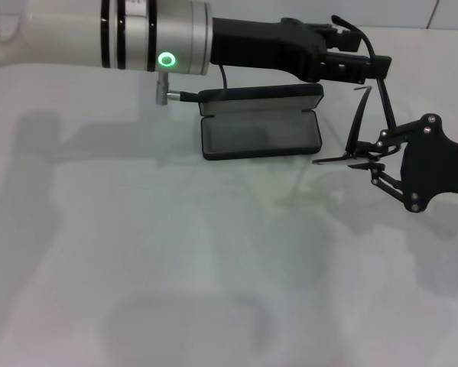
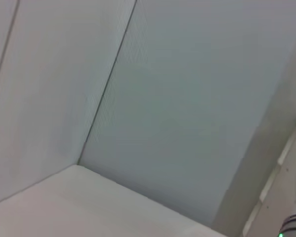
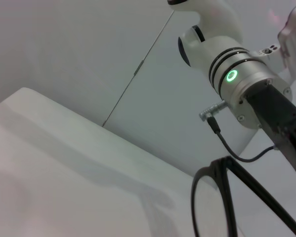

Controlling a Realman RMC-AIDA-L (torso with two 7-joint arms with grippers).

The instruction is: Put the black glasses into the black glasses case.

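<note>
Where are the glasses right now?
In the head view, the black glasses hang in the air between the left gripper and right gripper, right of the open black glasses case.

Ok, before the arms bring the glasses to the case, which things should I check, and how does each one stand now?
1. Case open: the black glasses case lies on the table with lid up and grey lining showing. Ok.
2. Case interior free: nothing visible inside. Ok.
3. Glasses off the table: the black glasses hang in the air right of the case, between both arms. Ok.
4. Left pincer hold: it is at the upper part of the glasses; firm grip, cannot tell.
5. Right pincer hold: it is at the lower part; closed on it, cannot tell.
6. Temples folded for fitting: they look spread. Not ok.
</note>
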